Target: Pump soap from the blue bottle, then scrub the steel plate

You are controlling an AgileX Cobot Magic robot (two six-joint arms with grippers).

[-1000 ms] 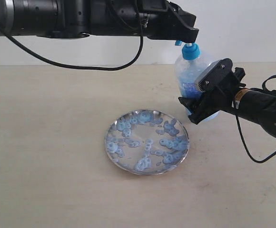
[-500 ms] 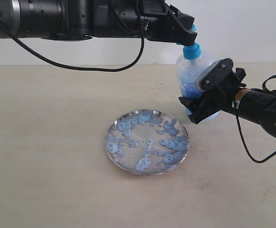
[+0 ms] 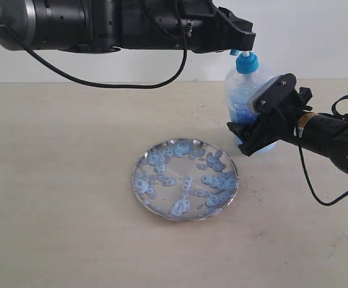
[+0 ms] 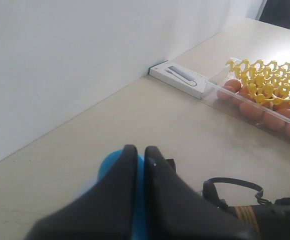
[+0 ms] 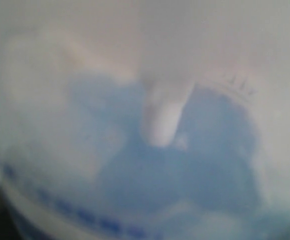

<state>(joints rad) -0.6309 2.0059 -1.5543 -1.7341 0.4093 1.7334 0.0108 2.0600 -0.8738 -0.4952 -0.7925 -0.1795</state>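
exterior view: the right jaws clamped the bottle (image 3: pixel 246 91) on the desk (image 3: pixel 60 180) just beside the plate (image 3: pixel 134 187) dotted with soap (image 3: pixel 213 180), apparently steadying it so the left jaws, pinched together, could press its pump head (image 3: pixel 244 62).

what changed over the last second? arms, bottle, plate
The left gripper edged right above the pump head. The top of the blue bottle went right with it, so it stands slightly straighter. Nothing taken or released. Unchanged: the right gripper clamped on the bottle, the steel plate, and its soap blobs.
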